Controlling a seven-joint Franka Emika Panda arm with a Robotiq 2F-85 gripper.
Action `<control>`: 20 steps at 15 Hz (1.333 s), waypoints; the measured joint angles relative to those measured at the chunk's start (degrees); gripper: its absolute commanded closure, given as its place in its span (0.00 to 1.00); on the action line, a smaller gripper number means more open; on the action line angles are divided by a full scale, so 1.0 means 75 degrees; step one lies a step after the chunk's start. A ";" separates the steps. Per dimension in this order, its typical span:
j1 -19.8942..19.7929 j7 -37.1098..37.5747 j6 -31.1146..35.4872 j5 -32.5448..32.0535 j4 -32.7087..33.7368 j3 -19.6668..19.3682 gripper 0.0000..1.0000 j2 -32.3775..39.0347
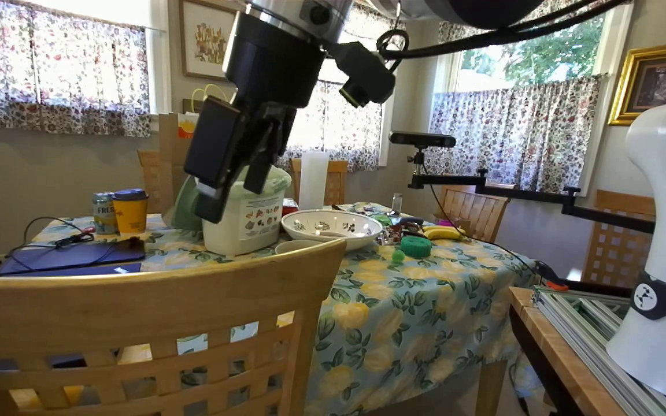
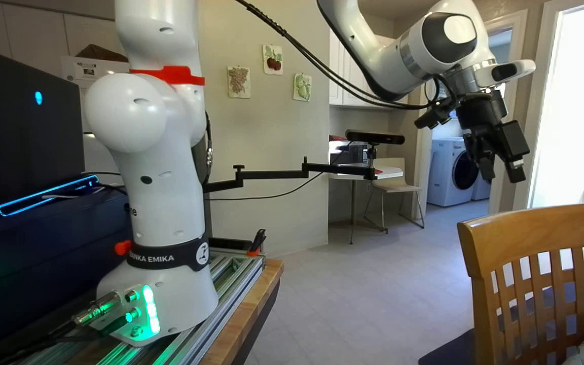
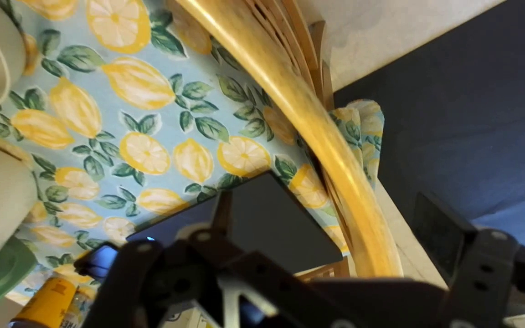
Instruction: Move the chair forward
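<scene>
The black two-finger gripper (image 2: 501,171) hangs, its fingers wide apart, above the honey-coloured wooden chair (image 1: 154,306) with lattice back. This chair stands upright.

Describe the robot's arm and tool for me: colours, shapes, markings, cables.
The arm is glossy white and rounded, with a red band and a black base band whose lettering ends EMIKA. Black cables run towards the tool, which is black and blocky, with a black wrist camera beside it.

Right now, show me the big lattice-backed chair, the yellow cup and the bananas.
Chair (image 1: 148,309): in an exterior view, top rail.
Yellow cup (image 3: 44,301): wrist view, side wall.
Bananas (image 1: 443,233): in an exterior view, peel.
</scene>
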 measured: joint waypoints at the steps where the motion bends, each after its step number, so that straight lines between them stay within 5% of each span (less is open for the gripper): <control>1: -0.0063 0.0010 -0.0294 0.0026 -0.0120 0.0094 0.00 -0.0168; 6: -0.0418 -0.0005 -0.1436 0.0502 -0.0457 0.0544 0.00 -0.0778; 20: -0.0506 -0.0004 -0.1434 0.0502 -0.0453 0.0644 0.00 -0.0757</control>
